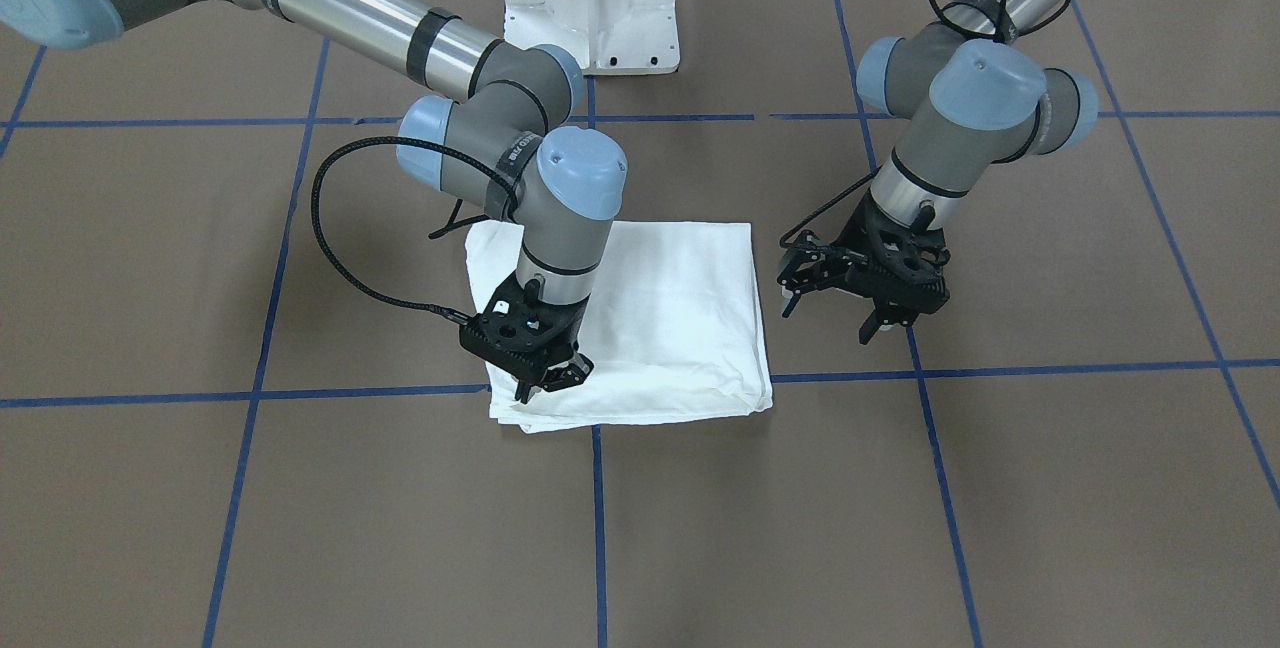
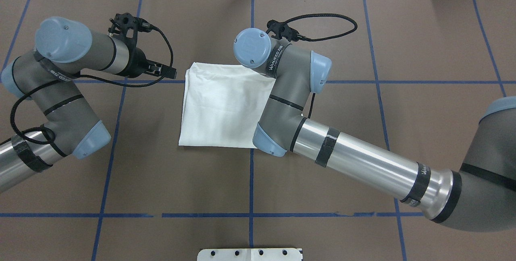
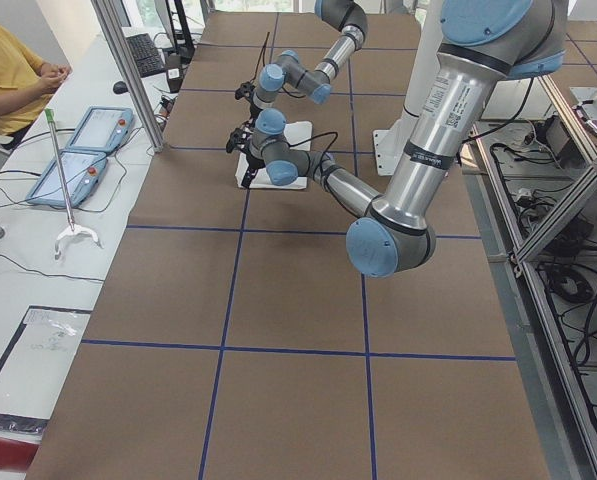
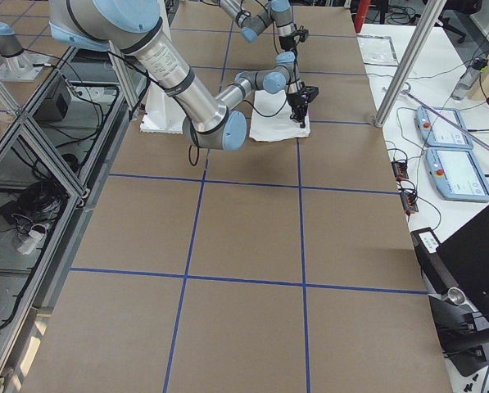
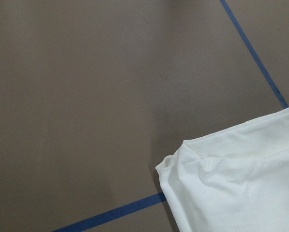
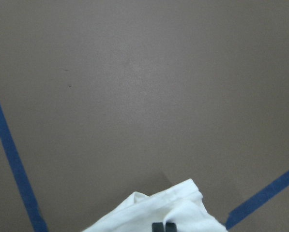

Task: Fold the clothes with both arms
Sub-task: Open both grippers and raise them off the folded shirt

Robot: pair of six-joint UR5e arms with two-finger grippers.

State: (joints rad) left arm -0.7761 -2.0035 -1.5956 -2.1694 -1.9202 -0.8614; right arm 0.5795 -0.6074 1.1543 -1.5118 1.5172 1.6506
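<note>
Brown table, blue tape; white shirt

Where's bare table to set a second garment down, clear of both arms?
Free: the table on the operators' side of the blue tape line that the shirt overlaps, full width. Crowded: the operator-side corner of the shirt, where the right gripper sits, and the narrow gap between shirt and left gripper.
</note>
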